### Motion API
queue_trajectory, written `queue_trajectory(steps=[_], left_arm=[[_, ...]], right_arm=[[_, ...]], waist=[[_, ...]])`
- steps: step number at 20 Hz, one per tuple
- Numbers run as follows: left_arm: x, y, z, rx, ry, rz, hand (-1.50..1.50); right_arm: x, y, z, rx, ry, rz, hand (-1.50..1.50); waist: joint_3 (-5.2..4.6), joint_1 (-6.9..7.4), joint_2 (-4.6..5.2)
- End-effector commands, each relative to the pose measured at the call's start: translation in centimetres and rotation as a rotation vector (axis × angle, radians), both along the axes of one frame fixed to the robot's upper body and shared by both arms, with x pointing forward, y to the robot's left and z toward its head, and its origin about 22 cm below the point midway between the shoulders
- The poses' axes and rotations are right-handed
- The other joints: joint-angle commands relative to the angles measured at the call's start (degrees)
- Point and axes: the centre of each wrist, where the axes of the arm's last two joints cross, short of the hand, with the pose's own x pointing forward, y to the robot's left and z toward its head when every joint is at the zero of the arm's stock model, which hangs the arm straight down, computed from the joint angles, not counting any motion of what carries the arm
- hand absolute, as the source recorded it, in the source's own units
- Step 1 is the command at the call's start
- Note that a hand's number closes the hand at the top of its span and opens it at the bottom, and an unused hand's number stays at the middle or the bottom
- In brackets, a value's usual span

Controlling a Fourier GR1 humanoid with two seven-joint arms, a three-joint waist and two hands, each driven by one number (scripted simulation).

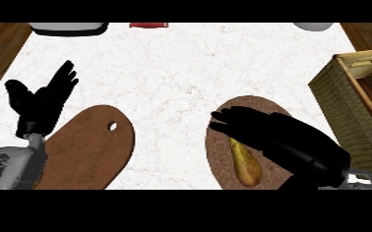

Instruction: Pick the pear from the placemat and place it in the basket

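Fingers of your right hand (272,130) spread over the pear (245,164), ungrasped on the placemat (218,152); basket (341,103) waits.

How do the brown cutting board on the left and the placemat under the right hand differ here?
The cutting board is smooth wood with a hole near its top; the placemat looks woven and has no hole. The cutting board lies bare, while the placemat carries the pear and is partly covered by the right hand. Both are brown, rounded and flat on the counter.
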Motion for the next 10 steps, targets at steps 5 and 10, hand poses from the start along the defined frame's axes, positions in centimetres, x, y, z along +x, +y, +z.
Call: queue_trajectory(steps=[5, 10], left_arm=[[0.7, 0.0, 0.5, -0.009, -0.003, 0.002, 0.0], [0.0, -0.7, -0.9, -0.011, 0.018, 0.013, 0.0]], right_arm=[[2.8, -0.9, -7.7, -0.138, -0.017, -0.001, -1.5], [1.7, 0.5, -10.1, -0.184, -0.007, 0.008, -1.5]], waist=[[-0.08, -0.35, -0.09], [-0.11, -0.64, -0.21]])
